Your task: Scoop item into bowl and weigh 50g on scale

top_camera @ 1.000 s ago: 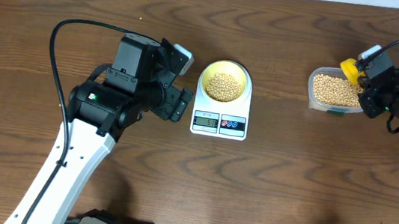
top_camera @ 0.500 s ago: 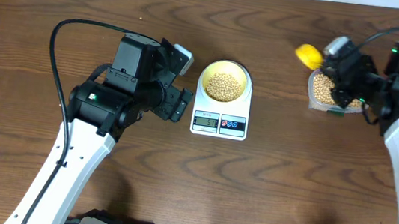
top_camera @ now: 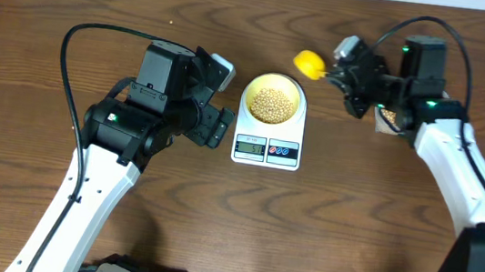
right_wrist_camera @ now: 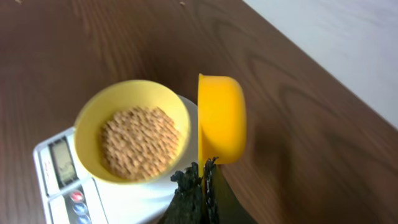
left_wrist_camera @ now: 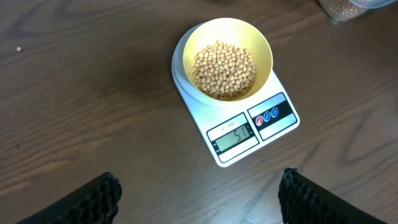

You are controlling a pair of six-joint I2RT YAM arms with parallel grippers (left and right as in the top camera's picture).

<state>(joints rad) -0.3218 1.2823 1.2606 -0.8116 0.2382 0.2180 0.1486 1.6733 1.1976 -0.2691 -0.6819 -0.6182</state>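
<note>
as right gripper (top_camera: 334, 70) clamps a scoop (top_camera: 308, 64), the bowl (top_camera: 294, 89) seems near.

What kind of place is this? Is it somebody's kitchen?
Probably a robot test lab, not a kitchen. The left arm and right arm are robots at a wooden table. They work with a scale, a bowl of beans and a yellow scoop.

- Left arm (top_camera: 91, 183): white link, black housings behind the jaws, looping black cable (top_camera: 99, 28).
- Right arm (top_camera: 454, 165): white link, black wrist, green light (top_camera: 429, 104).
- Left fingers (left_wrist_camera: 93, 200): black, rough-textured.
</note>
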